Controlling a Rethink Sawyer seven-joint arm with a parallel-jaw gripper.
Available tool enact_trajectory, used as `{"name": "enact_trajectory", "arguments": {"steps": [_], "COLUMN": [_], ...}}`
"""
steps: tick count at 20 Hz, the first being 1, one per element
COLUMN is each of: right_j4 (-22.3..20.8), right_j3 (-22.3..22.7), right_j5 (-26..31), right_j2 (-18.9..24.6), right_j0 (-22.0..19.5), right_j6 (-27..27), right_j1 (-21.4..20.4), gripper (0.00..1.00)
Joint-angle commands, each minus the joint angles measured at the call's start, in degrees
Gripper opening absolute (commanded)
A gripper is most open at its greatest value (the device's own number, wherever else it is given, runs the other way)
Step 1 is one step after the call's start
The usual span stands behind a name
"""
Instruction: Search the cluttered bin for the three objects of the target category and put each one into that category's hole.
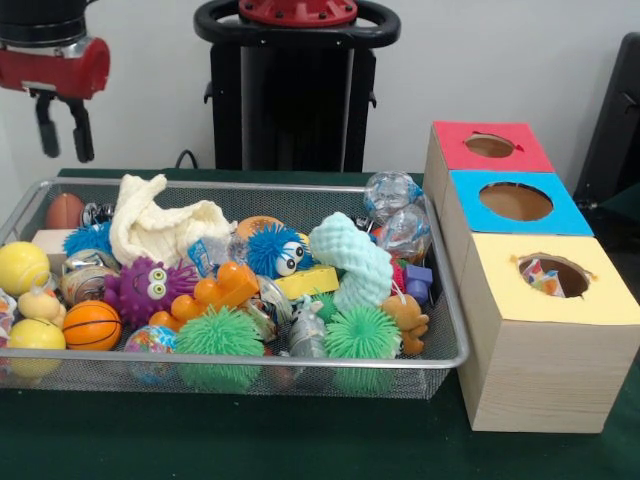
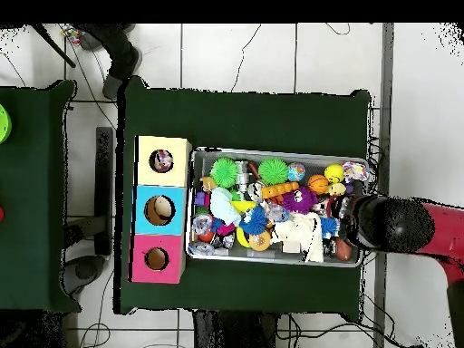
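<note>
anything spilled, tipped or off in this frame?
Nothing spilled: toys sit inside the bin, boxes upright in a row. Only oddity: the yellow box's hole has a ragged edge, with dotted cloth showing inside. The hand hangs empty above.

Cream knitted cloth (image 1: 160,225) beside purple googly-eyed toy (image 1: 148,290).

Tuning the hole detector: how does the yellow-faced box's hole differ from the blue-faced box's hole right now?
The yellow box's hole has a ragged edge and shows polka-dot cloth inside; the blue box's hole has a smoother rim and shows only plain brown interior. The yellow-faced one looks somewhat smaller than the blue one. In the front view the yellow sits nearest the camera, the blue in the middle of the row. Both are roundish holes in the top faces of adjoining boxes.
</note>
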Motion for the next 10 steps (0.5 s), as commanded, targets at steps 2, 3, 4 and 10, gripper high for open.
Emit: {"name": "enact_trajectory", "arguments": {"steps": [2, 3, 4, 10], "right_j4": [-4.7, -4.8, -5.0, -6.3], "right_j3": [-11.9, -12.5, -13.7, -17.1], "right_j5": [7.2, 7.0, 7.3, 7.2], "right_j2": [2.6, 2.6, 2.4, 1.8], "right_j0": [-1.6, -1.6, -1.5, -1.2], "right_j6": [-21.8, -21.8, -21.8, -22.8], "right_j1": [7.4, 7.7, 8.5, 11.4], "gripper": [1.00, 1.00, 1.00, 1.00]}}
